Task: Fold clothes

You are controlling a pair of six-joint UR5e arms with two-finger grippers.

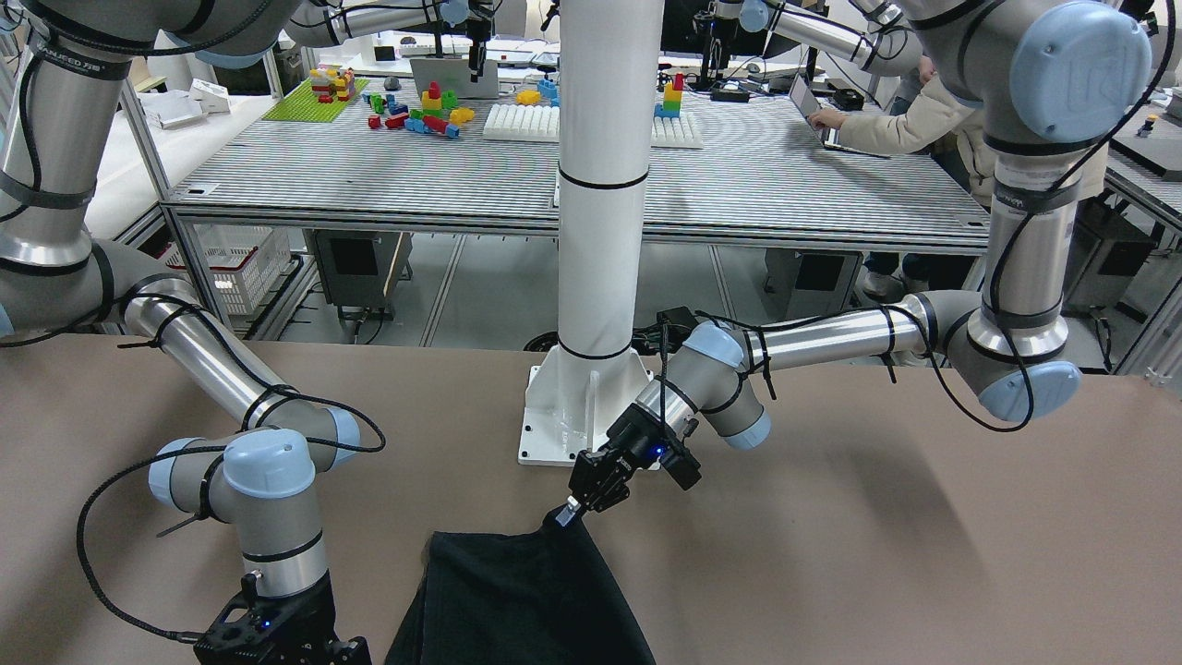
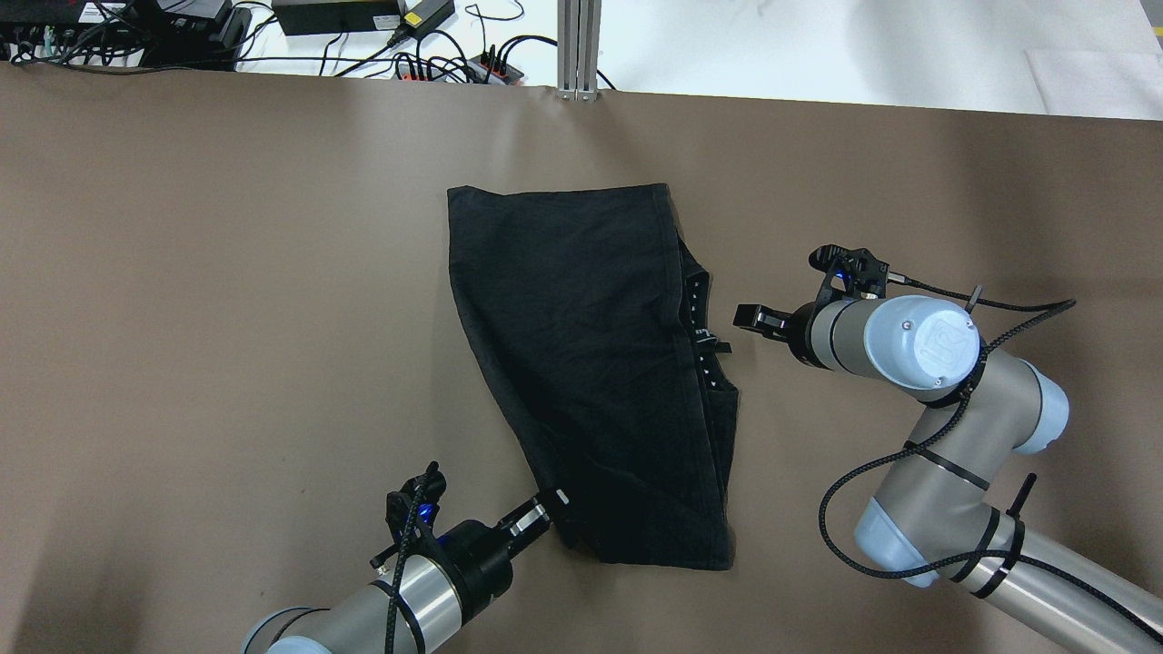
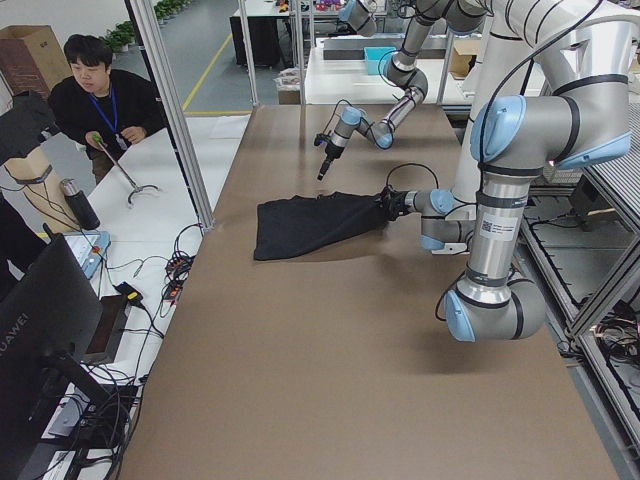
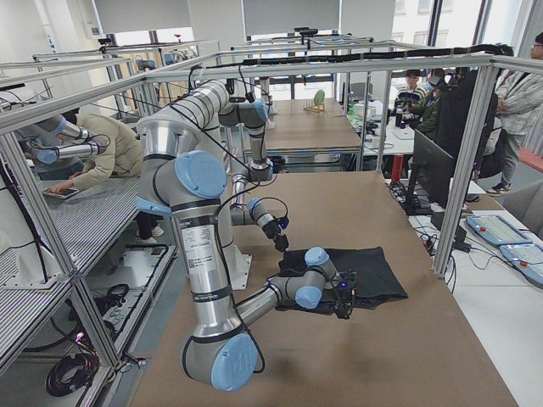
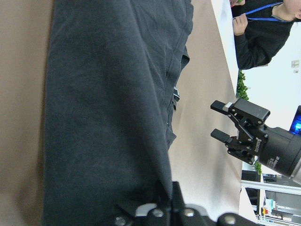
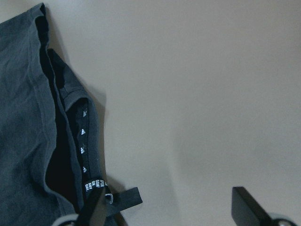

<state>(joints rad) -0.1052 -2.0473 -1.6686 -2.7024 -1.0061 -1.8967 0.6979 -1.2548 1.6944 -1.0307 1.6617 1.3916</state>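
The clothes [image 2: 591,354] are one black fabric piece, lying on the brown table as a slanted, doubled-over shape. A band with small white marks and a short strap [image 6: 123,197] shows along its right edge. My left gripper [image 2: 554,505] is shut on the cloth's near left corner, which the front view shows lifted a little [image 1: 565,513]. My right gripper [image 2: 743,316] is open just right of the cloth's right edge and apart from it. Its fingers [image 6: 96,207] stand wide apart with nothing between them. The left wrist view also shows the right gripper [image 5: 216,120] open.
The white pillar's base [image 1: 577,406] stands behind the cloth at the robot's side of the table. Cables and power bricks [image 2: 363,27] lie past the far table edge. A person [image 3: 100,95] sits at a side bench. Bare brown table [image 2: 227,318] surrounds the cloth.
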